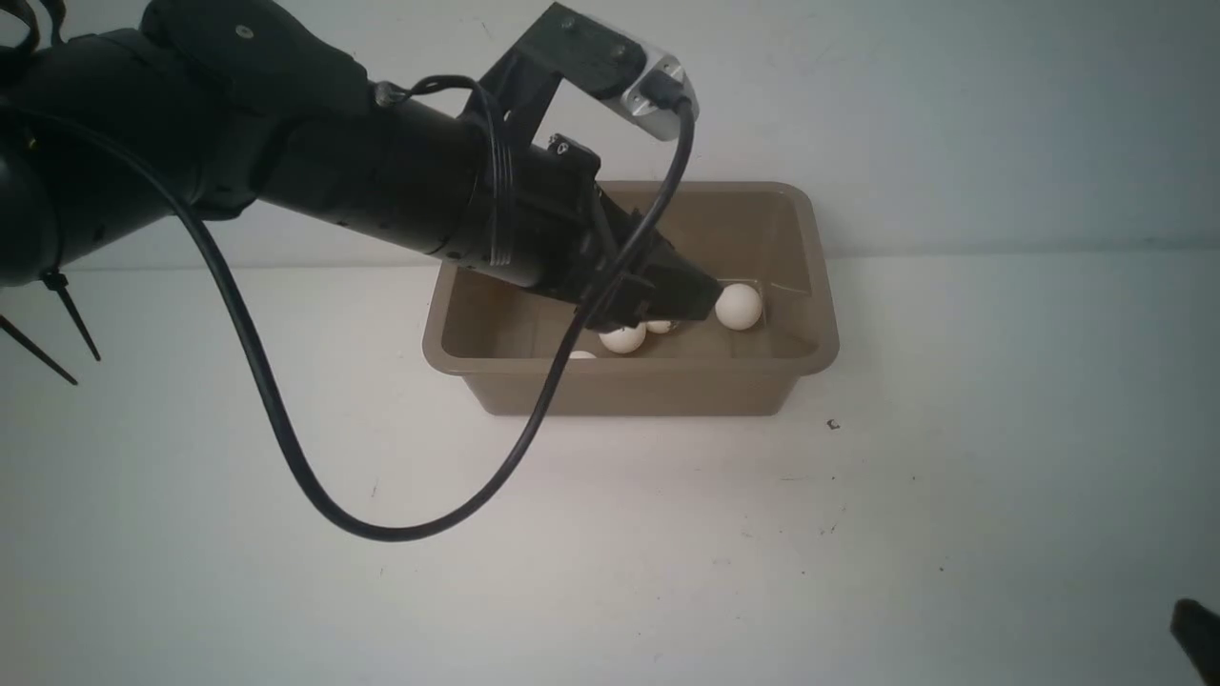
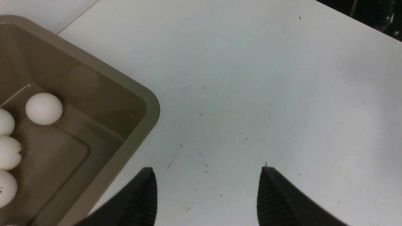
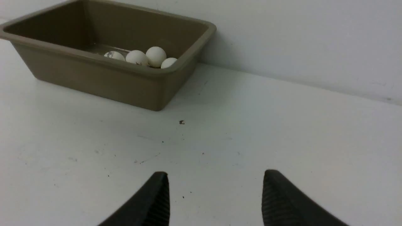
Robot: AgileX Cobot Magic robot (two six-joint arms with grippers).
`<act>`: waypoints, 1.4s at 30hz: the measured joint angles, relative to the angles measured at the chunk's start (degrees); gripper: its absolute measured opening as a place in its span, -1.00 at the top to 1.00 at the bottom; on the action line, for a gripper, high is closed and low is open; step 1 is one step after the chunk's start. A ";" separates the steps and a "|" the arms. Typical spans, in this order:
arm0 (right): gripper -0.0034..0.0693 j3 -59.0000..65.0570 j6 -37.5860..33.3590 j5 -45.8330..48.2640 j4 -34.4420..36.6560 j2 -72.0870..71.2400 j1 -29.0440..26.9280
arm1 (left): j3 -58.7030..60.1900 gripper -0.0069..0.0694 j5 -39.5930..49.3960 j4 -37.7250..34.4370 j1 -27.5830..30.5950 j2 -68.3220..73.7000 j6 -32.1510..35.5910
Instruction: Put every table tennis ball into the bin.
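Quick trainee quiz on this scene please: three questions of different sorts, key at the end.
1. True or false: the small matte white balls lie inside the rectangular taupe plastic bin with the flared rim.
2. Fill in the blank: in the front view, the robot's ____ arm reaches over the bin.
3. Multiple choice: how do the black fingers of the right gripper stand?
a) closed together
b) apart, with nothing between them
c) clamped on a white ball

Key: 1 true; 2 left; 3 b
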 joint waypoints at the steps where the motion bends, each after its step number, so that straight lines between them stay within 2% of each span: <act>1: -0.11 1.28 0.00 -0.68 0.00 -1.21 0.00 | 0.00 -0.22 0.11 0.00 0.00 0.00 0.00; 11: -0.11 4.14 0.00 -0.69 -1.10 -8.21 0.00 | 0.00 -0.22 1.58 -1.02 0.00 0.00 0.00; 18: -0.11 4.14 0.00 2.75 -1.35 -11.44 0.00 | 0.00 -0.22 1.76 -2.25 0.00 0.00 1.41; 25: -0.11 5.60 0.00 6.73 -1.35 -12.16 0.00 | 0.00 -0.22 0.88 -3.29 0.00 0.00 2.42; 36: -0.11 5.64 -0.44 6.62 -1.35 -12.16 0.00 | 0.00 -0.22 -0.62 -4.05 0.00 0.00 2.92; 42: -0.11 5.64 -0.44 6.62 -1.35 -12.16 0.00 | 0.00 -0.22 -1.96 -10.35 0.00 0.00 2.80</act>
